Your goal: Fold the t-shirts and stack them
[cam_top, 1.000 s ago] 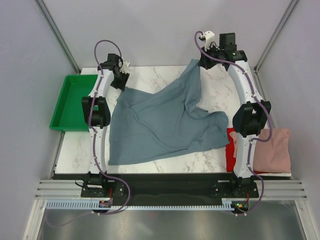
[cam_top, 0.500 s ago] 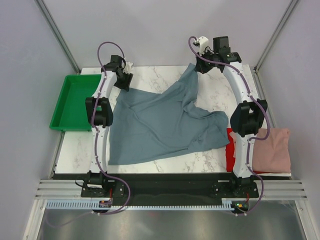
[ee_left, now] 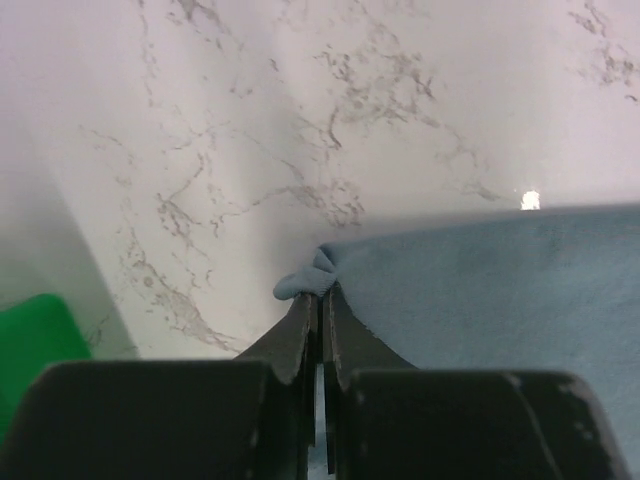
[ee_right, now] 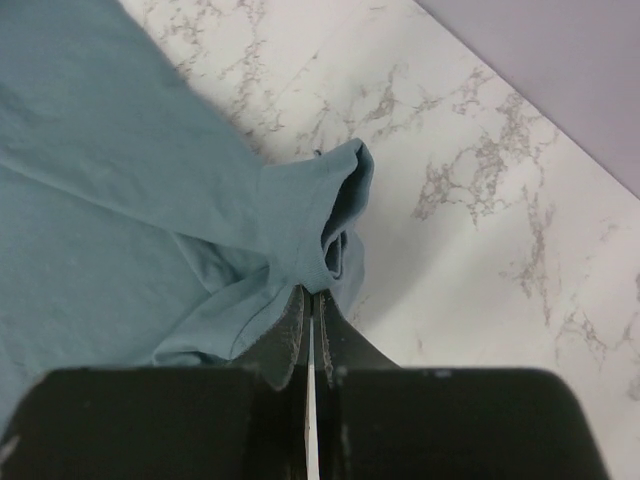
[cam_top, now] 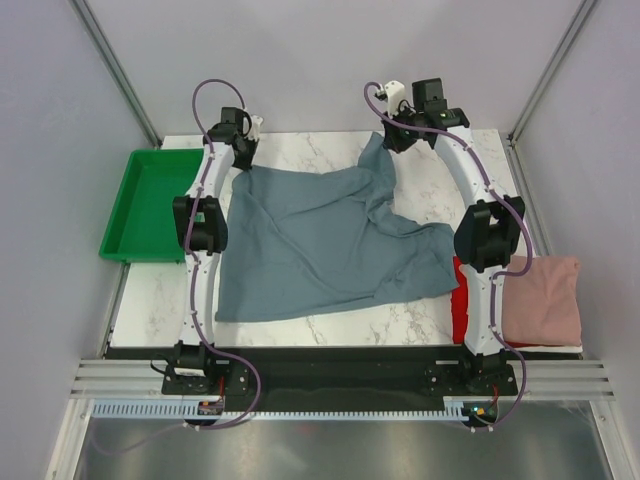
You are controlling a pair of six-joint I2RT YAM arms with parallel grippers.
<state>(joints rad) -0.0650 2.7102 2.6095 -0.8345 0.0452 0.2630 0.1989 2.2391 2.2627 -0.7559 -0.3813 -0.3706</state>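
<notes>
A large slate blue-grey t-shirt (cam_top: 320, 240) lies spread and rumpled over the marble table (cam_top: 300, 145). My left gripper (cam_top: 243, 160) is at its far left corner, shut on a pinch of the blue-grey cloth (ee_left: 312, 278). At the far right my right gripper (cam_top: 385, 138) is shut on the shirt's sleeve hem (ee_right: 335, 215). A dusty pink t-shirt (cam_top: 548, 300) lies folded at the table's right edge. Only a strip of the bright red tray shows beside it, behind the right arm.
A green plastic tray (cam_top: 145, 205) sits off the table's left side. Grey walls enclose the table on three sides. Bare marble shows along the far edge and at the near left corner (cam_top: 160, 300).
My left gripper has shut on the shirt's far left corner. The right gripper has carried its sleeve lower, and the shirt's far edge now stretches between the two grippers.
</notes>
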